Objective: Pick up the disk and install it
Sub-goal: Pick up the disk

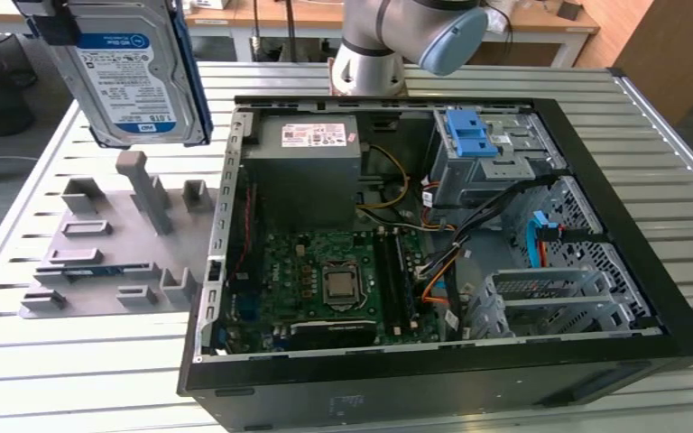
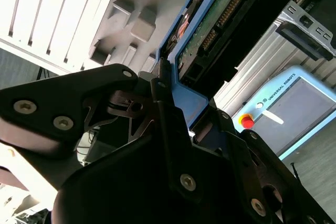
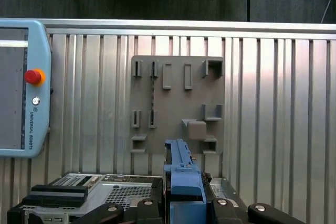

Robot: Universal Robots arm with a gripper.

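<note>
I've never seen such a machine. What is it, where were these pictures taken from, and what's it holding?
This is one grey robot arm at a slatted metal table. One picture comes from a camera standing off the arm; the other two ride near its wrist, looking past its black jaws. The jaws are shut on a flat silver metal hard disk with a white-and-blue label and blue plastic frame, held over a grey plastic holder plate with slots. Beside that lies an open black computer case. The light-blue tablet with a red button is probably its control panel.
</note>
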